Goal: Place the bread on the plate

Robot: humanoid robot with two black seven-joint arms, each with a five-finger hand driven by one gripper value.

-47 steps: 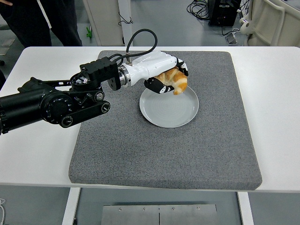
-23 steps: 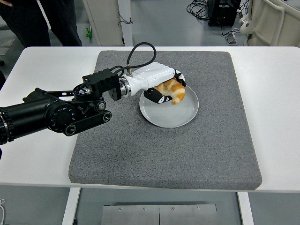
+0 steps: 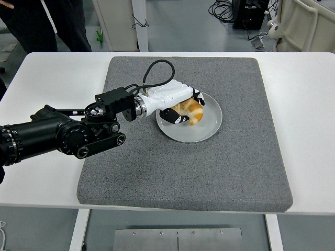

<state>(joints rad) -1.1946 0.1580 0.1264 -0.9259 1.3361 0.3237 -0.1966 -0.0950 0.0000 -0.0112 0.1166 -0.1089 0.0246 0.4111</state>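
- Left hand [image 3: 180, 107], white shell, black fingers: curled around the golden-brown croissant-shaped bread [image 3: 189, 110], gripping it.
- Bread: beneath and ahead of the palm, over the round pale grey plate [image 3: 207, 128], at or just above its surface; contact unclear.
- Plate: directly under the hand, on the grey felt mat [image 3: 235, 167].
- Judgement: release comes next; the fingers must open clear of the bread.
- Right hand: unseen.
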